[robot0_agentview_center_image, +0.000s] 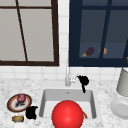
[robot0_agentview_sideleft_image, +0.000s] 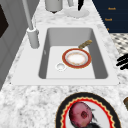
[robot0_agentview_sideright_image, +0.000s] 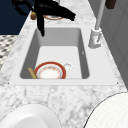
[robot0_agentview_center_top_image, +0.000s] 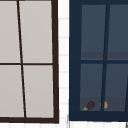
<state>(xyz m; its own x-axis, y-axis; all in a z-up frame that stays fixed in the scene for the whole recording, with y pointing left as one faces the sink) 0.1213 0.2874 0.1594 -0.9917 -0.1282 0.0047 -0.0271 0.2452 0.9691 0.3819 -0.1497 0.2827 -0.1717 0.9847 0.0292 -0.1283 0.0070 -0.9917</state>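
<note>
A marble worktop (robot0_agentview_center_image: 105, 120) surrounds a pale sink (robot0_agentview_sideleft_image: 75, 35), where a red-rimmed plate (robot0_agentview_sideleft_image: 76, 58) lies on the basin floor beside a small brown item (robot0_agentview_sideleft_image: 85, 44). A second patterned plate (robot0_agentview_center_image: 12, 105) on the worktop carries a reddish fruit (robot0_agentview_center_image: 21, 98). The right hand (robot0_agentview_center_image: 83, 81) hangs by the faucet (robot0_agentview_center_image: 67, 75), fingers spread and empty. The left hand (robot0_agentview_center_image: 31, 112) hovers at the sink's left edge; its fingers cannot be made out.
</note>
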